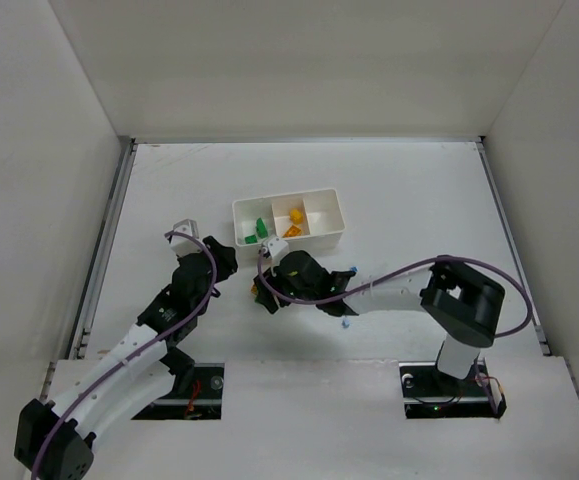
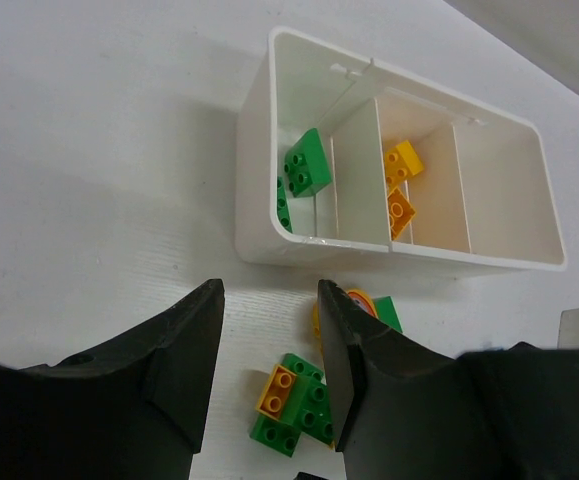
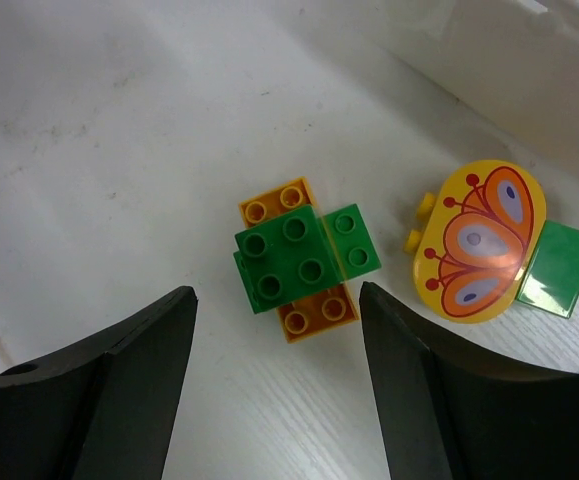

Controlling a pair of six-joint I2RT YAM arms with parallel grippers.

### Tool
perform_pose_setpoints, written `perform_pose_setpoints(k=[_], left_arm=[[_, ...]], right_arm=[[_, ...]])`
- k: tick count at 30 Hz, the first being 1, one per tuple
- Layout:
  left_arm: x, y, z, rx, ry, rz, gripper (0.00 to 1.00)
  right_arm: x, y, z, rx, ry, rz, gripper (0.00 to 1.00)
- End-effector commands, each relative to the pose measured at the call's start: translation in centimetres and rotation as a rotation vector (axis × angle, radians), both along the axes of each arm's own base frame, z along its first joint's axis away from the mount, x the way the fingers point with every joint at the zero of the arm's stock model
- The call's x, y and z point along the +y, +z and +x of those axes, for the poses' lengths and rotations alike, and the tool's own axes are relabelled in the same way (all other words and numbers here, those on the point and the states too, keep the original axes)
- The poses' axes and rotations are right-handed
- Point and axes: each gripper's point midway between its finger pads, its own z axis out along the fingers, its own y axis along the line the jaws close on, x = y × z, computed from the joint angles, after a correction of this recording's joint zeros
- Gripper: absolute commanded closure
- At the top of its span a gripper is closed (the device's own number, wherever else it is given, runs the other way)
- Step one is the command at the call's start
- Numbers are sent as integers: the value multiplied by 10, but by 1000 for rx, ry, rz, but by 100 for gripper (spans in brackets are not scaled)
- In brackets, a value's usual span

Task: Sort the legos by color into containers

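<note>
At the near side of the worktop, a pale blue brick is seen just beside the right arm, and a second pale blue brick lies just past that arm on its far side.

The right end effector is released: its jaws stand apart and nothing is gripped. The mixed cluster, a green brick stacked across orange ones with a smaller green brick at its side, lies flat on the worktop between the two fingertips and just beyond them. It is touched by neither finger. To the right of it in the right wrist view, and apart from it, a yellow butterfly piece lies face up, rounded and printed in orange. A green tile is set against its right edge; whether the two are joined cannot be told.

The left end effector is likewise released, with nothing held between its parted jaws. In the left wrist view the mixed cluster lies just beside its right finger, nearer than the fingertip, and the butterfly piece is partly hidden behind that finger.

Farther off, just beyond the loose pieces, the tray stands on the worktop with its long side towards both end effectors. Two green bricks are held in its left compartment, one tilted. Two orange bricks lie in the middle compartment.
</note>
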Motion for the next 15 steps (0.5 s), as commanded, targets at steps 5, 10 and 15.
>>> perform_pose_setpoints(k=[5, 10, 15], left_arm=[[6, 8, 2, -23, 23, -27, 60], [9, 5, 2, -14, 26, -35, 60], [11, 0, 2, -3, 26, -37, 60]], right_arm=[[14, -1, 13, -46, -2, -41, 29], [17, -7, 17, -51, -13, -62, 37], [18, -12, 19, -52, -20, -73, 50]])
